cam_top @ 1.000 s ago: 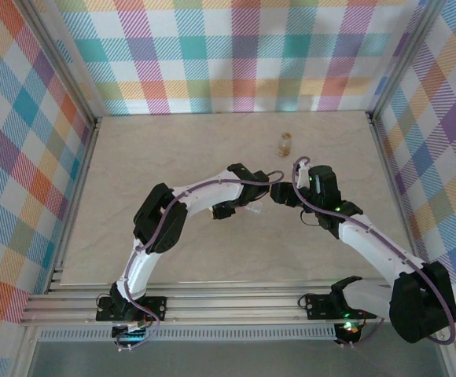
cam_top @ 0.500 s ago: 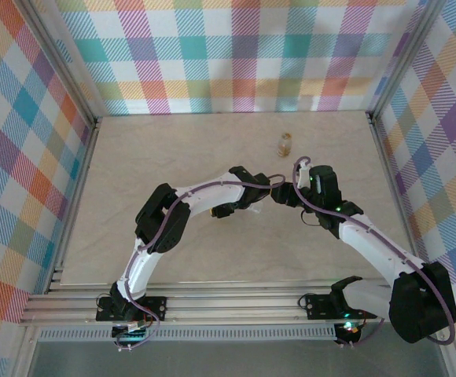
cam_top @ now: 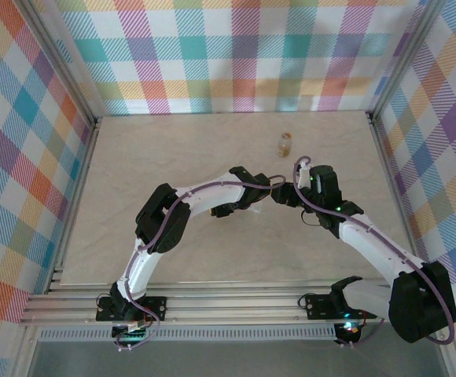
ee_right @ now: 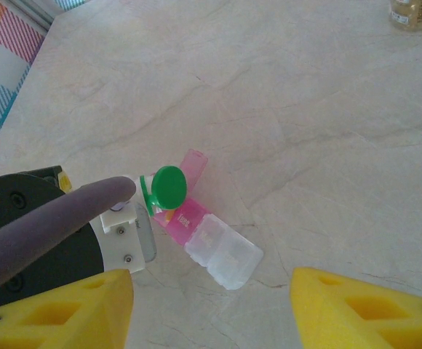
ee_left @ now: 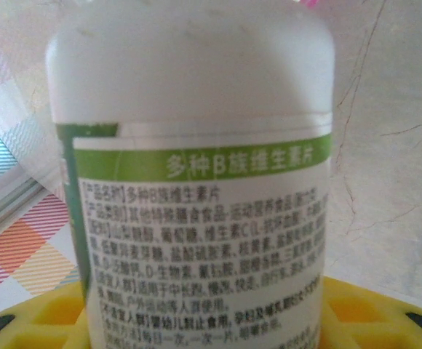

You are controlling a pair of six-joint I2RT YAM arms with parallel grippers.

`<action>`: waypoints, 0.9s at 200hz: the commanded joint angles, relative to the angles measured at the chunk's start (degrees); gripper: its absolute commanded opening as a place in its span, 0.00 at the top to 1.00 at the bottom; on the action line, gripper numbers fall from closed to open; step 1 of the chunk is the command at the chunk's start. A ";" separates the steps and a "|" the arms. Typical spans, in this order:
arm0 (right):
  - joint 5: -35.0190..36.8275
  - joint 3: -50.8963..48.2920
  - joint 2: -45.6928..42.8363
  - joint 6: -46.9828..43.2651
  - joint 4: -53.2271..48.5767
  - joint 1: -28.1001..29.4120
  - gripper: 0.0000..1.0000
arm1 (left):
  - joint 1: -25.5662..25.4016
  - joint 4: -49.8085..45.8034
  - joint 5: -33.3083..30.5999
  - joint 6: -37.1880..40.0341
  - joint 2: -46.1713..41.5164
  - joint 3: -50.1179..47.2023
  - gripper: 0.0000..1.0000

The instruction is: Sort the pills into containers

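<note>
**Bottle tipped at pill box, mid-worktop, open room all round**

The left hand [ee_left: 207, 331] pinched a white bottle [ee_left: 196, 109] with a green-edged printed label, its yellow fingers [ee_left: 375, 313] on either side of the bottle's lower part. From the right wrist, the bottle's round green end [ee_right: 169, 187] sat just over the pink end of the pill-box strip [ee_right: 215, 238]. I cannot tell whether the two touched.

The strip lay flat on the worktop [cam_top: 173, 149], running diagonally. Its pink compartments [ee_right: 189, 218] were nearest the bottle and the clear ones sat at the near-right end. One pink lid [ee_right: 194, 163] stood open at the far end.

The right hand [ee_right: 212, 291] hovered above the strip's near side, fingers spread wide and holding nothing.

From above, both arms met around the middle of the worktop. That spot was well apart from the checked walls [cam_top: 236, 55] and from the metal rail [cam_top: 236, 302] at the near edge. Bare surface stretched left, far and right of the strip. A small amber bottle [cam_top: 285, 143] stood upright towards the far edge, well apart from both hands.
</note>
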 commanded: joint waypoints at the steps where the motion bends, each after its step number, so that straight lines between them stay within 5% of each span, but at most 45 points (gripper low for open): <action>1: -1.27 -0.07 0.88 1.14 2.29 0.06 0.39 | -2.35 -0.97 1.19 0.86 -2.03 0.04 1.00; 180: -2.24 0.01 1.34 1.54 2.51 0.06 0.39 | -2.35 0.37 2.51 -0.10 -6.32 3.57 1.00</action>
